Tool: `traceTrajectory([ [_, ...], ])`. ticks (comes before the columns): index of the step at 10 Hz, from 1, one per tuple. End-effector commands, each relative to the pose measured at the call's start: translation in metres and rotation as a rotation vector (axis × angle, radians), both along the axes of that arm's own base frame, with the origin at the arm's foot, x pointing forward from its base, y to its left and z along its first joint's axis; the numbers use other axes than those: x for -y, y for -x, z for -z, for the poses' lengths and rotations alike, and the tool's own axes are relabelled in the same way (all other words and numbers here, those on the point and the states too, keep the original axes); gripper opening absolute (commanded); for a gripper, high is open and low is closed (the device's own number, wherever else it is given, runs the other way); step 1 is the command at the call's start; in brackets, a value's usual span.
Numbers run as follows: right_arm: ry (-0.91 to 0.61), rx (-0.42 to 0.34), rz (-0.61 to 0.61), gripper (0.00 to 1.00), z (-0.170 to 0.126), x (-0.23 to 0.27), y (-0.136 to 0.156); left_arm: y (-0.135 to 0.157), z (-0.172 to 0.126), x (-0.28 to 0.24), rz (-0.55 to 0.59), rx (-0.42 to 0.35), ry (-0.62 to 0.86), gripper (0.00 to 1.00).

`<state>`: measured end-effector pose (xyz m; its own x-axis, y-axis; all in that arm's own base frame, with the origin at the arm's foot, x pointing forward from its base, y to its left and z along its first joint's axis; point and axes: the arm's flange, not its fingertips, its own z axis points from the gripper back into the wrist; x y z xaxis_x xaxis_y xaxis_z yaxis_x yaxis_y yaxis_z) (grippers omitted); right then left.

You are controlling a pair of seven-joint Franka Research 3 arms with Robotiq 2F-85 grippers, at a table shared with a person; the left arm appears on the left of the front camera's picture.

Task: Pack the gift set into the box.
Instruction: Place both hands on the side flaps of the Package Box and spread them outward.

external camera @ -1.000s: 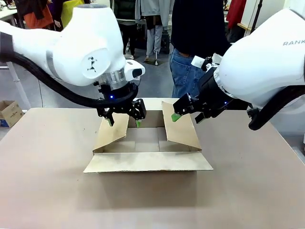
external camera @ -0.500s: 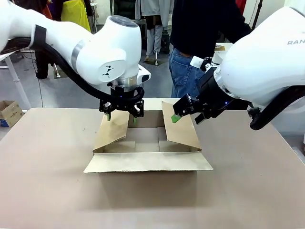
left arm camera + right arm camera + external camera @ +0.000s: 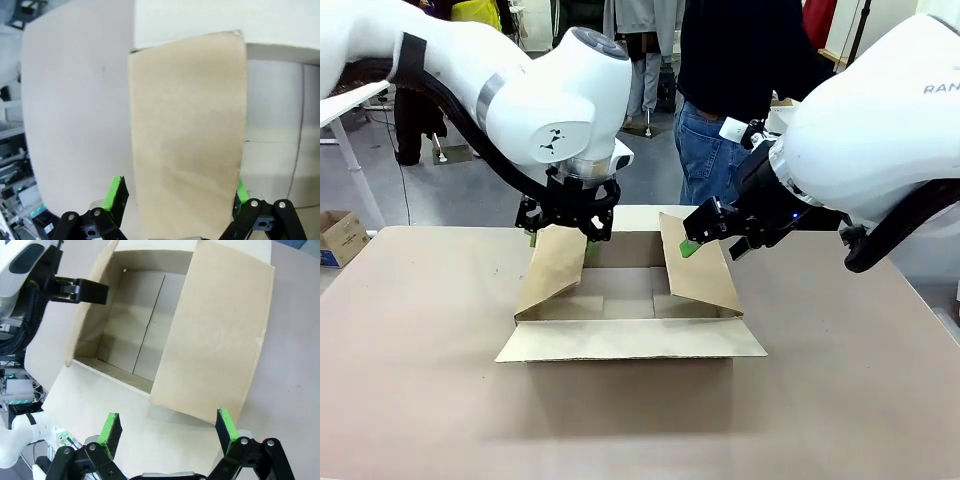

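1. The near tabletop (image 3: 440,400) is bare, with open room on both sides.
2. The box (image 3: 620,292) sits mid-tabletop. Its near flap (image 3: 630,340) is folded flat outward, an edge to clear on any low approach.
3. It looks like light, stiff card that bends at the creases, so it is probably best held by a flap edge.
4. The left flap (image 3: 555,270) leans inward. The left tool (image 3: 560,238) is spread wide and straddles its far end.
5. The right flap (image 3: 700,275) slopes inward. The right tool (image 3: 169,429), also wide and holding nothing, hovers just beside its far corner.
6. A person (image 3: 740,80) stands at the far edge.
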<state>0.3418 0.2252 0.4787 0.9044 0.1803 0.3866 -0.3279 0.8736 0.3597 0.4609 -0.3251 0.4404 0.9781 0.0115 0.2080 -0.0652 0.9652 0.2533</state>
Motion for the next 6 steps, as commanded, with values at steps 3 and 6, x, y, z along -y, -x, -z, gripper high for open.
traceTrajectory([
  [3,0.005,0.007,-0.026,1.0,0.0,0.004,0.0,0.011,-0.038,-0.038,-0.089,0.099,0.004,1.0],
  [6,0.005,0.007,-0.026,1.0,0.0,0.004,0.0,0.009,-0.055,-0.093,-0.147,0.093,0.108,1.0],
])
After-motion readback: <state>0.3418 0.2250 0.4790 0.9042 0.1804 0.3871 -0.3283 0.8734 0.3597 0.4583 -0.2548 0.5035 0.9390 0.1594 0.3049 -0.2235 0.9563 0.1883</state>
